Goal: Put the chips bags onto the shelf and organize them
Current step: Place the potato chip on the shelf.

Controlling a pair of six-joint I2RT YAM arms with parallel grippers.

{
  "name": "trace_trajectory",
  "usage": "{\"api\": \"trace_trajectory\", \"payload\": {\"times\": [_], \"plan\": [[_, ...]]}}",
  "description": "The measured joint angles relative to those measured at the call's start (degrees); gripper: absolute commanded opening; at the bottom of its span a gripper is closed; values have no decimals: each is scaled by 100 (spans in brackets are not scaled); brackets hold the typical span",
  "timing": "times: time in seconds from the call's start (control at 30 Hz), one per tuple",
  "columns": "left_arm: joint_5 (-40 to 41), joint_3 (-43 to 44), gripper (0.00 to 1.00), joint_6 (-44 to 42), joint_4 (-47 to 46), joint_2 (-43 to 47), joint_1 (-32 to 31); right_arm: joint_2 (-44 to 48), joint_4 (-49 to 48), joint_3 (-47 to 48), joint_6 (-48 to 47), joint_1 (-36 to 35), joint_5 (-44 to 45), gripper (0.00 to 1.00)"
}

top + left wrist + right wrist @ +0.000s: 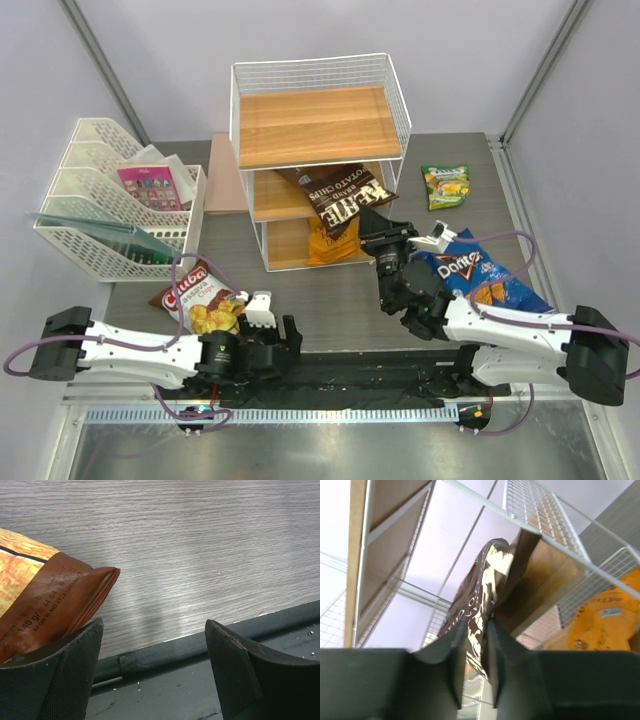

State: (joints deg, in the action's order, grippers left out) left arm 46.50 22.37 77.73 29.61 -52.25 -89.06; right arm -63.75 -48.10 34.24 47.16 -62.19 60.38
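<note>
From above, the shelf (320, 130) stands at the far middle of the desk (330, 300). The dark brown bag (335, 195) lies on the shelf's middle board, its front end sticking out past the edge. The orange bag (333, 243) sits on the bottom board below it. The right tool (380, 238) reaches to the lower right corner of the dark brown bag. The blue Doritos bag (480, 275) lies on the desk just right of that arm, and the small green-yellow bag (446, 186) lies farther back, beside the shelf. Left of the shelf a white mesh tray (110, 200) holds a pink packet (152, 186). The brown-white bag (198, 297) lies flat near the left tool (283, 335).

At the left wrist, the left tool (152, 670) is spread wide with nothing between its fingers (60, 675) — a corner of the brown-white bag (50, 605) lies right at one of them, above the desk's near edge.

At the right wrist, the right tool (476, 630) has its fingers drawn close together, but opening at the dark brown bag's edge — the bag runs up onto a wooden board (545, 575) inside the wire frame, with the orange bag (605, 615) off to the right.
</note>
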Motion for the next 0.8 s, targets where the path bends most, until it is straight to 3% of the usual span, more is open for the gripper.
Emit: {"api": "trace_trajectory", "payload": {"times": [0.07, 0.13, 0.47, 0.63, 0.8], "plan": [[2, 0, 84, 0, 2, 2, -2, 240, 442, -9, 72, 0, -13, 60], [28, 0, 84, -7, 2, 2, 0, 570, 994, -9, 103, 0, -50, 66], [46, 44, 84, -66, -63, -144, 63, 1740, 3945, 96, -442, 0, -979, 66], [44, 225, 84, -186, -138, -483, 101, 990, 5344, 1228, -1550, -35, -1604, 67], [44, 400, 84, -284, -219, -780, 153, 157, 5943, 2299, -2632, -310, -1731, 70]]}}
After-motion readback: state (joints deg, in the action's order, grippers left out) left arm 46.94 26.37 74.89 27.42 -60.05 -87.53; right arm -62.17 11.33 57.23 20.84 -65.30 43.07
